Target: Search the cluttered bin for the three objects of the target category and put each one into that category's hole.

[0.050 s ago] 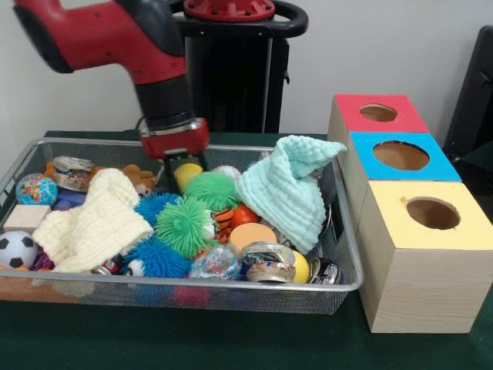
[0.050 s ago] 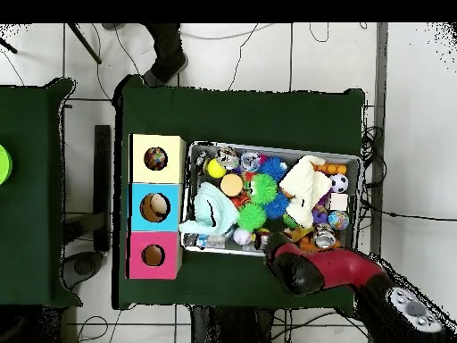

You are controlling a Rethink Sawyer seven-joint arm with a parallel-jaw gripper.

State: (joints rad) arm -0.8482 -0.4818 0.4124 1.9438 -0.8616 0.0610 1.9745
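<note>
Front view: the gripper (image 1: 185,164) is lowered into the wire bin (image 1: 348,254) at its far side, directly above a yellow ball (image 1: 186,175); whether its fingers are apart or together cannot be determined. Green spiky balls (image 1: 185,224) lie just beside it. Three boxes with holes (image 1: 401,156) stand beside the bin.

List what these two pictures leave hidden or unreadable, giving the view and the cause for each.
1. Tool, front view: its tips sink among the toys, so open or shut is unreadable; overhead, the arm covers it.
2. Bin contents under the mint cloth and the cream cloth: covered in both views.
</note>
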